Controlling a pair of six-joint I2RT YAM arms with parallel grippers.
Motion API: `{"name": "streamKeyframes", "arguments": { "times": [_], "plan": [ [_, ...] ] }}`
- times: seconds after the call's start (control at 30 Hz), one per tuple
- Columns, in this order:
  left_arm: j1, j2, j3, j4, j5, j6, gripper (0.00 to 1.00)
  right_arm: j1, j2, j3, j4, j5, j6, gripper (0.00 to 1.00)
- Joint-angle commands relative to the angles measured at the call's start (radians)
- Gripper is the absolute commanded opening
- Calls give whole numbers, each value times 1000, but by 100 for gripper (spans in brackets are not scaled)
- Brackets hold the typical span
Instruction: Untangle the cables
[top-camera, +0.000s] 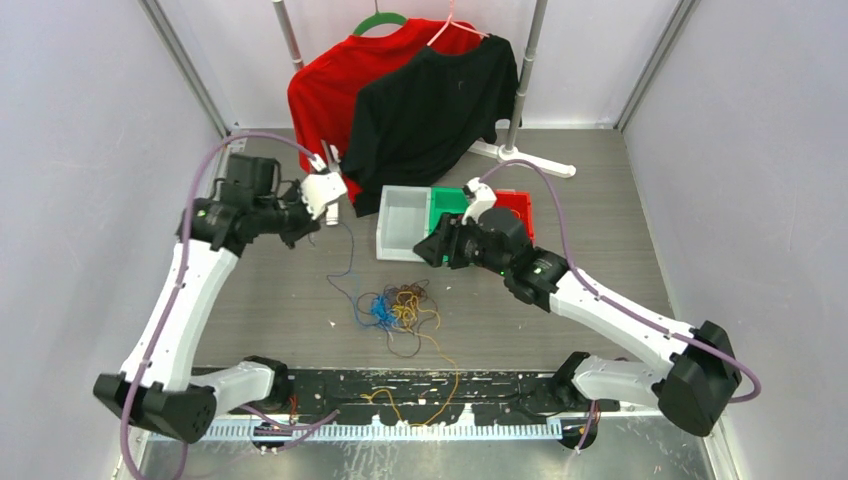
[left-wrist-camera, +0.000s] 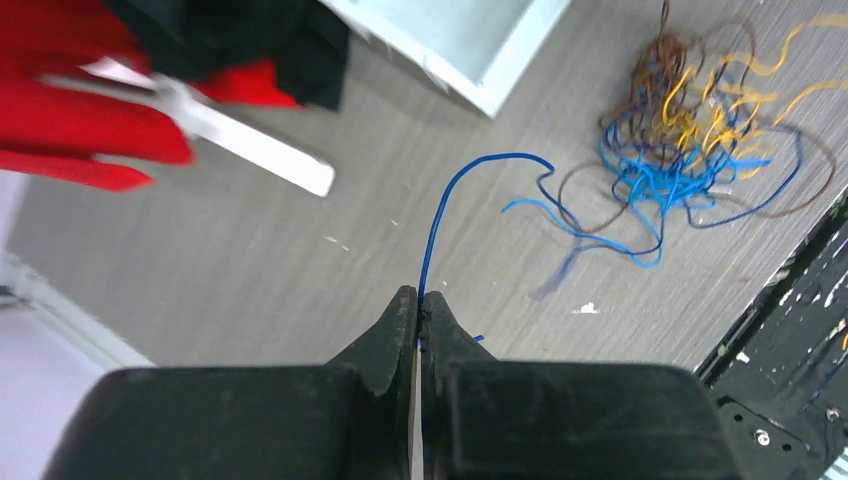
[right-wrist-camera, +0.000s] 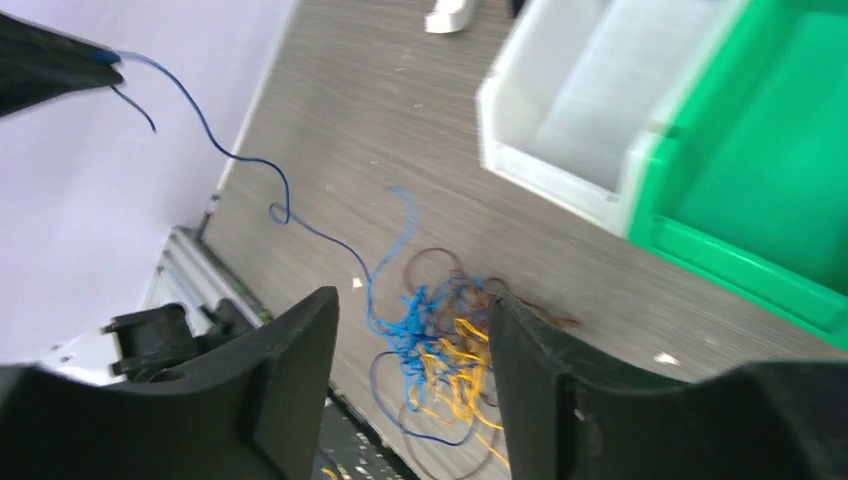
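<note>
The cables (top-camera: 400, 310) lie in a tangle of blue, yellow-orange and dark brown strands on the table's middle front. The tangle also shows in the left wrist view (left-wrist-camera: 690, 140) and the right wrist view (right-wrist-camera: 440, 350). My left gripper (top-camera: 335, 212) is raised at the left rear and shut on the end of one blue cable (left-wrist-camera: 440, 215). That cable runs from the closed fingertips (left-wrist-camera: 405, 310) down to the tangle. My right gripper (top-camera: 428, 250) is open and empty. It hovers above the table just right of and behind the tangle, with the tangle seen between its fingers (right-wrist-camera: 290, 370).
A grey bin (top-camera: 400, 222), a green bin (top-camera: 450, 200) and a red bin (top-camera: 515, 205) stand behind the tangle. A red shirt (top-camera: 330, 90) and a black shirt (top-camera: 430, 110) hang on a rack with a white base (top-camera: 530, 160). A yellow-orange strand (top-camera: 440, 385) trails over the front rail.
</note>
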Motion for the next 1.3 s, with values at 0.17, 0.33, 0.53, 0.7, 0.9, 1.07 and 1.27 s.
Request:
{"name": "streamKeyframes", "arguments": {
  "times": [0.17, 0.33, 0.53, 0.7, 0.9, 1.07, 1.27],
  "plan": [
    [0, -88, 269, -116, 101, -102, 0, 162, 134, 141, 368, -129, -137, 88],
    [0, -100, 357, -83, 152, -175, 0, 231, 276, 259, 399, -150, -185, 91],
    [0, -85, 474, -75, 164, -196, 0, 293, 422, 365, 388, -132, -198, 91],
    [-1, -90, 547, 4, 142, -238, 0, 307, 487, 381, 383, -108, -173, 83],
    [0, -112, 566, 235, 37, -297, 0, 322, 534, 358, 419, -136, -130, 72],
    [1, -134, 566, 445, -57, -327, 0, 330, 578, 337, 428, -137, -95, 66],
    [0, -107, 667, 605, -176, -312, 0, 330, 613, 297, 462, -130, -51, 60]
  ]
}}
